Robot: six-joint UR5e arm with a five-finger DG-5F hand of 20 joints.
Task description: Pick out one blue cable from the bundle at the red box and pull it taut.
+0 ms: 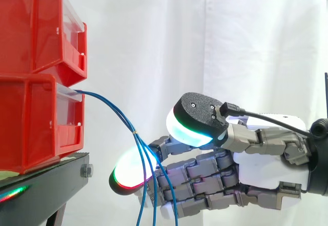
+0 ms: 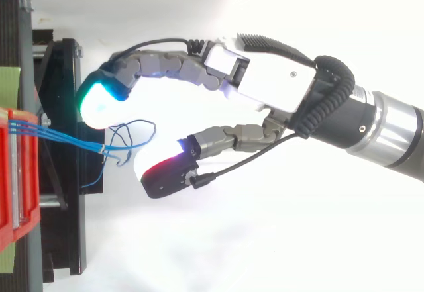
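My hand point(image 1: 266, 170) reaches in from the right toward the two stacked red bins point(image 1: 31, 123) on the black stand point(image 1: 48, 187), with the white curtain point(image 1: 205, 41) behind. My fingers are spread wide and only gently bent, and they close on nothing. From the side, the thumb point(image 1: 197, 116) sits high and glows cyan along its lower edge. The lowest fingertip point(image 1: 130, 170) stretches furthest toward the bins, white with a red and green rim.

The blue cables point(image 1: 110, 108) come out of the front of the lower bin as a tight bundle. They slope down toward me to a small tie point(image 1: 135, 132), then fan out and hang straight down across the front of my outstretched fingers. I cannot tell whether they touch the fingers there.

From above, the bundle point(image 2: 66, 140) runs from the bin at the left edge to the tie. Past the tie, the loose ends curl into slack loops point(image 2: 129, 140) in the open gap between my cyan-white fingertip point(image 2: 99, 103) and my thumb point(image 2: 165, 173). No cable is pinched, and none is taut.
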